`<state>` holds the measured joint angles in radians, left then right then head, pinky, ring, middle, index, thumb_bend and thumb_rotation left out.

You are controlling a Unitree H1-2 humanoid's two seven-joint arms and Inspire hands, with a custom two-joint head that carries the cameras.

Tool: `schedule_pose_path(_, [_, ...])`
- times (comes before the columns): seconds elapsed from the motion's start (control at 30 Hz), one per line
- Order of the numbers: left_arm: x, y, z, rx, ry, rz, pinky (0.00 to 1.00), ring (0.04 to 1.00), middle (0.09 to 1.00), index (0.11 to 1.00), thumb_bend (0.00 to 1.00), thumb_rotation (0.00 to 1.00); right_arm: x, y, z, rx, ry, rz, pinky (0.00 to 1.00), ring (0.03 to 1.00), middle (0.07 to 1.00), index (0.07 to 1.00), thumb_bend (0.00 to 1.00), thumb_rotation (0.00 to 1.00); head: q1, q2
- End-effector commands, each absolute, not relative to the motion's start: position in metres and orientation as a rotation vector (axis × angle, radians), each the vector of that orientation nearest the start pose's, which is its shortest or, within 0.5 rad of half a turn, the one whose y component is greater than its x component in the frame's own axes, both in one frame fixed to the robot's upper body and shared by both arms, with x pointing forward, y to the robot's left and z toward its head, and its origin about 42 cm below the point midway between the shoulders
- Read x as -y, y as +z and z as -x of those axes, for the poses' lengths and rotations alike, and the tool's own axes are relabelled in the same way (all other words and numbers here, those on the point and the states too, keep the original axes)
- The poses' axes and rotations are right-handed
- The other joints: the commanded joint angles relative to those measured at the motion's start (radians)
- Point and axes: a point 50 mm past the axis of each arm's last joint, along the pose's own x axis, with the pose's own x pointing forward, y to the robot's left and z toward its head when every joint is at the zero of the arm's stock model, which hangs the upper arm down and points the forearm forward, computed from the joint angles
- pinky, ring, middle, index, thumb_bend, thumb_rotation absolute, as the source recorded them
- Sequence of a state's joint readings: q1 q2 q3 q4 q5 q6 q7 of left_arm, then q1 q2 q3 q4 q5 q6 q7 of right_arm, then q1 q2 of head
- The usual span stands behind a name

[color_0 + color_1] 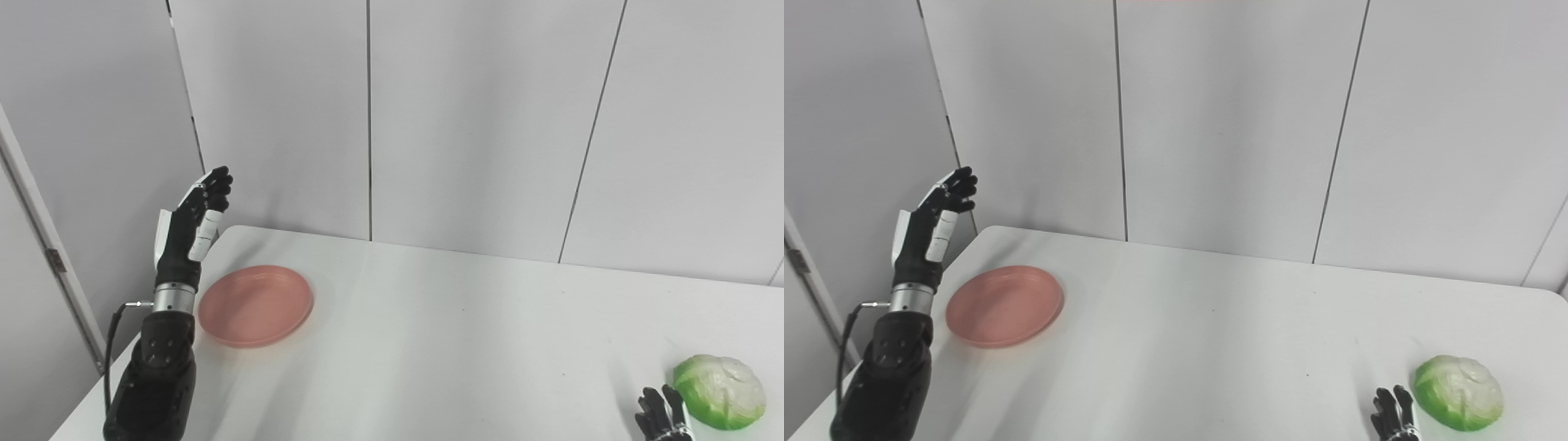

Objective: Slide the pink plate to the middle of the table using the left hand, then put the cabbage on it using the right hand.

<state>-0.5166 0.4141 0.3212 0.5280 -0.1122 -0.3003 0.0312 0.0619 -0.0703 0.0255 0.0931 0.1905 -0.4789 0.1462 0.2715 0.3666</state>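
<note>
- The left hand (928, 223) is raised beside the pink plate (1004, 305), empty, fingers together and partly curled.
- The right hand (1391, 414) rests just beside the cabbage (1458, 392) on the white worktop (1213, 343).

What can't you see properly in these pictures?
- Right hand: both views cut it off at the bottom edge, so only its fingers show and the rest is guesswork.
- Underside of the cabbage: hidden by its own top.
- Table: its near edge lies outside both views.

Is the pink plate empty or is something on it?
Empty: the pink plate shows only bare surface; the cabbage sits far off on the table.
</note>
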Motion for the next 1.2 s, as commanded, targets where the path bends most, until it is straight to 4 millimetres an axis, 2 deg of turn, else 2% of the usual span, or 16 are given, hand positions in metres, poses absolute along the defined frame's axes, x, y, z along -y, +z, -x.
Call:
schedule_pose_path(0.0, [-0.440, 0.246, -0.439, 0.430, 0.371, -0.120, 0.82, 0.858, 0.841, 0.792, 0.87, 0.90, 0.217, 0.062, -0.252, 0.174, 0.114, -0.135, 1.00, 0.985, 0.965, 1.000, 0.78, 1.00, 0.014, 0.004])
schedule_pose_path(0.13, [-0.455, 0.233, -0.445, 0.399, 0.426, -0.007, 0.80, 0.811, 0.801, 0.761, 0.87, 0.84, 0.218, 0.063, -0.251, 0.170, 0.113, -0.140, 1.00, 0.991, 0.964, 1.000, 0.78, 1.00, 0.010, 0.008])
schedule_pose_path(0.33, [-0.472, 0.212, -0.442, 0.339, 0.478, 0.073, 0.78, 0.796, 0.794, 0.762, 0.85, 0.85, 0.220, 0.064, -0.251, 0.172, 0.114, -0.129, 1.00, 0.979, 0.955, 1.000, 0.77, 1.00, 0.010, 0.012])
schedule_pose_path(0.4, [-0.476, 0.204, -0.441, 0.304, 0.480, 0.097, 0.77, 0.785, 0.783, 0.752, 0.87, 0.84, 0.220, 0.064, -0.251, 0.171, 0.113, -0.132, 1.00, 0.976, 0.948, 1.000, 0.77, 1.00, 0.009, 0.017])
schedule_pose_path(0.63, [-0.481, 0.184, -0.438, 0.235, 0.502, 0.139, 0.76, 0.759, 0.758, 0.695, 0.90, 0.80, 0.221, 0.067, -0.248, 0.172, 0.110, -0.132, 1.00, 0.971, 0.941, 1.000, 0.78, 1.00, 0.010, 0.032])
schedule_pose_path(0.77, [-0.485, 0.175, -0.437, 0.198, 0.514, 0.167, 0.79, 0.799, 0.787, 0.721, 0.87, 0.84, 0.220, 0.068, -0.246, 0.167, 0.111, -0.132, 1.00, 0.969, 0.938, 1.000, 0.78, 1.00, 0.007, 0.038])
schedule_pose_path(0.87, [-0.487, 0.168, -0.435, 0.168, 0.514, 0.177, 0.79, 0.799, 0.788, 0.717, 0.86, 0.84, 0.219, 0.069, -0.246, 0.165, 0.108, -0.133, 1.00, 0.966, 0.936, 1.000, 0.78, 1.00, 0.004, 0.042])
schedule_pose_path(1.07, [-0.484, 0.153, -0.430, 0.110, 0.457, 0.154, 0.80, 0.810, 0.790, 0.723, 0.79, 0.90, 0.219, 0.070, -0.246, 0.161, 0.106, -0.131, 1.00, 0.963, 0.930, 1.000, 0.80, 1.00, 0.003, 0.046])
schedule_pose_path(1.17, [-0.480, 0.148, -0.428, 0.102, 0.434, 0.168, 0.79, 0.804, 0.797, 0.735, 0.82, 0.88, 0.219, 0.070, -0.246, 0.160, 0.108, -0.130, 1.00, 0.957, 0.927, 1.000, 0.80, 1.00, 0.003, 0.046])
